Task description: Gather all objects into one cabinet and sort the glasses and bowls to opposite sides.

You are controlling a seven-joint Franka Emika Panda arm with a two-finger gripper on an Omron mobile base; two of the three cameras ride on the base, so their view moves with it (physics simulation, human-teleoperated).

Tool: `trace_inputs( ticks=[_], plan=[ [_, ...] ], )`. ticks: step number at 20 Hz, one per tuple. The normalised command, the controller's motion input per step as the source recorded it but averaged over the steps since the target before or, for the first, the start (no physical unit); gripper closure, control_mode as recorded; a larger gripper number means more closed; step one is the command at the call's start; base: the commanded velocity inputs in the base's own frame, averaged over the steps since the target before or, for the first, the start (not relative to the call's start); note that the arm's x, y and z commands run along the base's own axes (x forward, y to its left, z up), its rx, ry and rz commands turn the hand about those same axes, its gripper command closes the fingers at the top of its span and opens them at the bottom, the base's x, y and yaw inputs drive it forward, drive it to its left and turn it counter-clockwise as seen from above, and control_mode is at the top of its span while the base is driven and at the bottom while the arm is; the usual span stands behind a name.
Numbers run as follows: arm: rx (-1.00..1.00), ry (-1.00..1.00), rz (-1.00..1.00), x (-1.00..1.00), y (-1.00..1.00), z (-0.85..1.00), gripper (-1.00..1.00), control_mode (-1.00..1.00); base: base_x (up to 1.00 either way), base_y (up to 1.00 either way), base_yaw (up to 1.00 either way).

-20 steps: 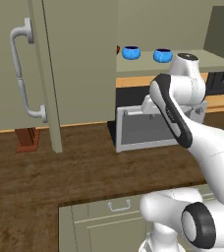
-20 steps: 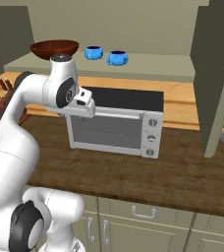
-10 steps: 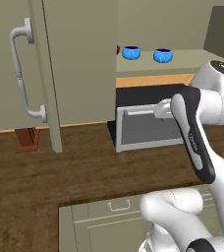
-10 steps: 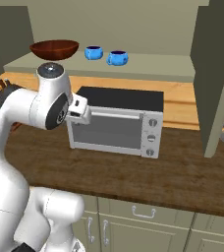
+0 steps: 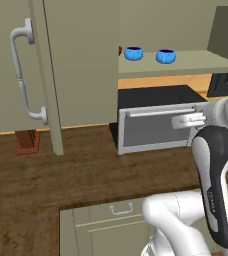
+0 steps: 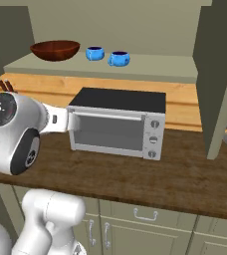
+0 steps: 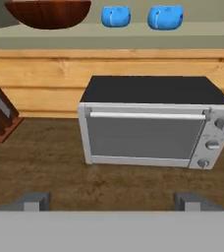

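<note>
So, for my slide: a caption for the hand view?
Open gripper faces toaster oven; brown bowl and two blue mugs shelved above.

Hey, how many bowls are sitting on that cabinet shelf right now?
1: a wide dark-brown bowl at the shelf's left end, with two small glossy blue mugs side by side to its right. Others may be hidden behind the cabinet doors.

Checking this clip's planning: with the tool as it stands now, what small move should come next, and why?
Probably lift the open, empty tool toward the shelf. It faces the silver toaster oven, while the two glossy blue mugs and the wide dark-brown bowl sit higher, on the shelf.
</note>
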Motion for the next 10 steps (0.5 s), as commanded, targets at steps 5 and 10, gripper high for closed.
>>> trace_inputs(
  ticks=[5, 10],
  plan=[
    [-0.01, -0.02, 0.0, -0.08, 0.08, 0.04, -1.0, -1.0, 0.0, 0.0, 0.0],
    [0.0, -0.02, -0.06, -0.55, 0.0, 0.94, -1.0, -1.0, 0.0, 0.0, 0.0]
  ],
)
